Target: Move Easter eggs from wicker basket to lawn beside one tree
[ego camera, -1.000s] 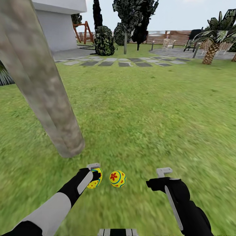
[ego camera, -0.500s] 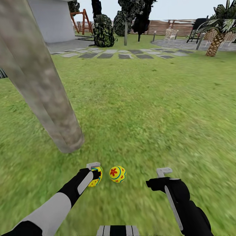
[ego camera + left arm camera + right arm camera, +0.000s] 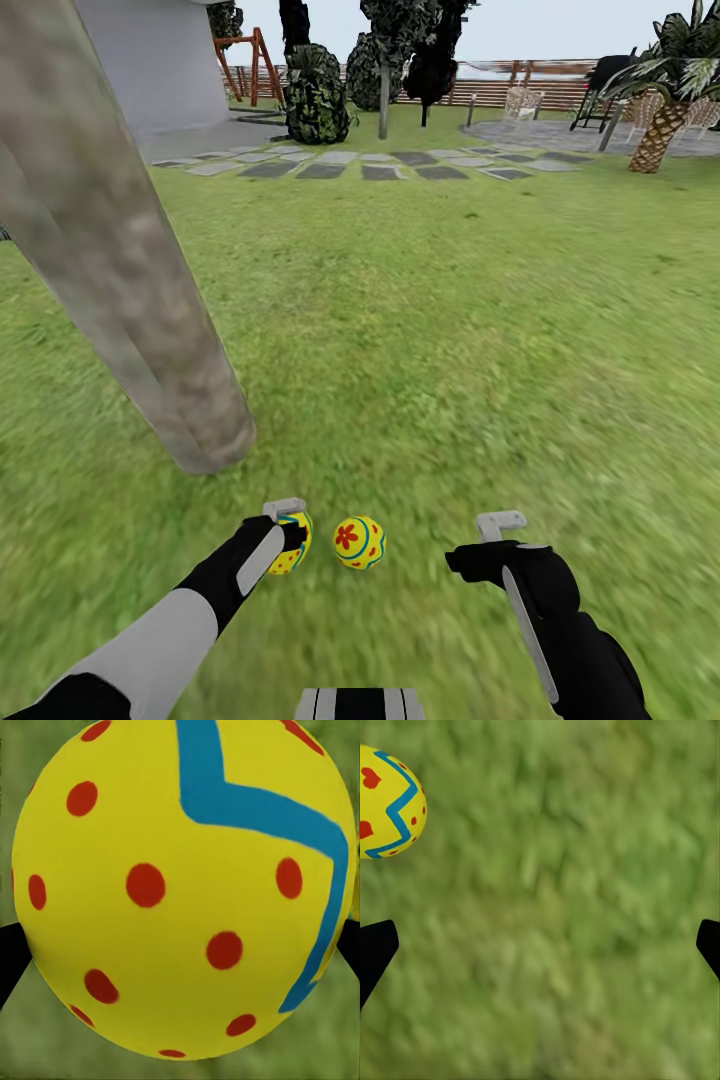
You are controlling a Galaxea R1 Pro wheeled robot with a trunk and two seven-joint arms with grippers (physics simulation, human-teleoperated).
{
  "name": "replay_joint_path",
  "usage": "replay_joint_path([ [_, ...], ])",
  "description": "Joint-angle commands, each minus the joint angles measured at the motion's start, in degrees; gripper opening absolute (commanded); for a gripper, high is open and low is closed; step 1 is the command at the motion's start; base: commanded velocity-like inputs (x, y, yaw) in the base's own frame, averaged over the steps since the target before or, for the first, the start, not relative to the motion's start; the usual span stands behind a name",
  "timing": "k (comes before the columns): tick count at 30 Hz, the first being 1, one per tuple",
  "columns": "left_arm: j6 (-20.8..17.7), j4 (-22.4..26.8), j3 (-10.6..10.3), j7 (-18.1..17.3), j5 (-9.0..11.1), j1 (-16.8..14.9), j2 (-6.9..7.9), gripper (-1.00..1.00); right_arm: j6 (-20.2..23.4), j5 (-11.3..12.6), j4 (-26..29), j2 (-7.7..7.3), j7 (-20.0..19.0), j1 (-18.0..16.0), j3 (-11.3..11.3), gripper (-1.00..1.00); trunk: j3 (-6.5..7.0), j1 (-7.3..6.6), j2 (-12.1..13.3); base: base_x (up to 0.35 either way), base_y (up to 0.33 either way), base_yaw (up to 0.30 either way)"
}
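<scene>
My left gripper [image 3: 288, 532] is shut on a yellow Easter egg [image 3: 298, 546] with red dots and a blue zigzag, held low over the lawn [image 3: 430, 360]. In the left wrist view this egg [image 3: 180, 892] sits between the black fingers [image 3: 9, 960]. A second Easter egg [image 3: 359, 542] lies on the grass just right of it, also seen at the edge of the right wrist view [image 3: 386, 802]. My right gripper [image 3: 500, 530] hangs open and empty over bare grass. The tree's [image 3: 120, 260] thick grey-brown trunk rises a short way ahead on the left. The wicker basket is out of view.
Grey stepping stones [image 3: 380, 170] cross the far lawn. Dark bushes [image 3: 316, 100], a white house wall [image 3: 160, 60], a brown fence [image 3: 500, 92] and a palm [image 3: 660, 130] stand at the back. Open grass stretches ahead and to the right.
The head view has tilted down slightly, so the whole scene shifted. Both arms and both eggs hold their places.
</scene>
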State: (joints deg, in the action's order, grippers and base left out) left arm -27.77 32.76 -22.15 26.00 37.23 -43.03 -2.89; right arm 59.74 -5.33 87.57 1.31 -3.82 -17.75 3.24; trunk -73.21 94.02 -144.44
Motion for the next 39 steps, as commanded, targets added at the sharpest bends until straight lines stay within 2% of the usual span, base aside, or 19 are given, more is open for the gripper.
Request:
replay_joint_path([
  [1,-0.1,-0.2,-0.3,0.5,0.6,0.0,0.03,-1.00,0.3,-0.6,0.1,0.01,-0.4,0.0,0.0,1.00,-0.04,0.00,0.0,0.166,0.000,0.000],
  [14,0.0,-0.7,-0.4,0.5,0.6,0.0,0.02,-1.00,0.3,-0.6,0.1,0.01,-0.4,0.0,0.0,1.00,-0.04,0.00,0.0,0.042,0.000,0.000],
  [19,0.1,-0.7,-0.4,0.5,0.6,0.0,0.05,-1.00,0.3,-0.6,0.1,0.01,-0.4,-0.1,0.0,1.00,-1.15,0.13,-0.1,0.000,0.000,0.000],
  [39,0.5,0.2,0.2,0.4,0.7,0.0,0.27,-1.00,0.3,-0.5,0.1,-0.09,-0.4,0.0,0.7,1.00,-1.15,0.13,-0.1,0.000,0.000,0.000],
])
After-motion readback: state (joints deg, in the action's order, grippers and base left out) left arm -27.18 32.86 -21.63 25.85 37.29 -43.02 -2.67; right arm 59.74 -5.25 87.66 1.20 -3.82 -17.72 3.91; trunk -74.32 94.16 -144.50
